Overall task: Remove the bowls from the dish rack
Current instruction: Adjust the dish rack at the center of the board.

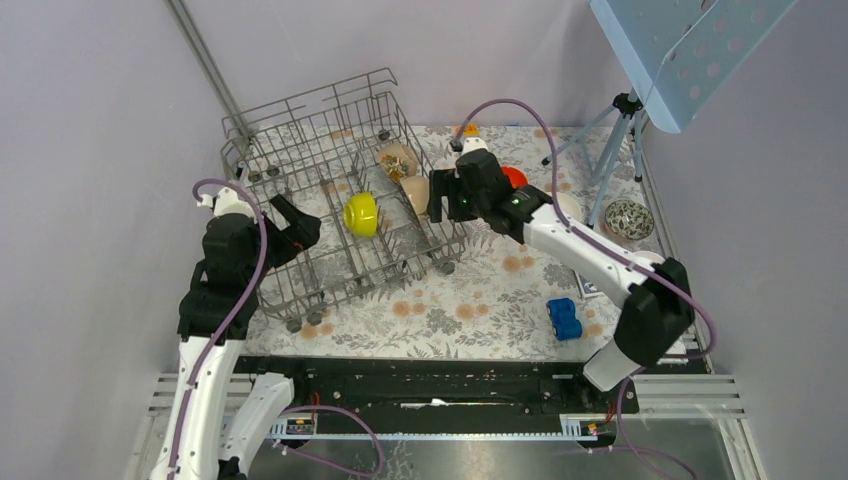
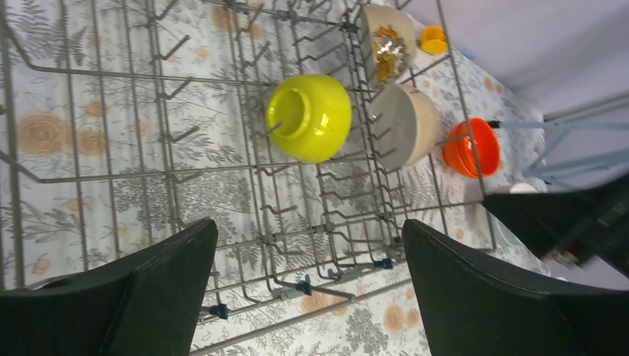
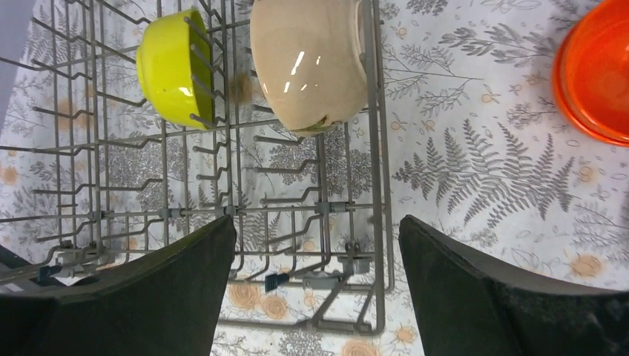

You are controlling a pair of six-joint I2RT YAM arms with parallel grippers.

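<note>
Left tool (image 2: 308,226), floral cloth (image 2: 363,322), lilac walls (image 2: 534,37)

left claw (image 2: 308,241) spread wide, empty | right claw (image 3: 317,233) spread wide, empty

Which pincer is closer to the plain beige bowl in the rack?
Right. The right pincer hovers open right beside the plain beige bowl at the dish rack's right edge. The left pincer is open over the rack, left of the yellow bowl.
</note>
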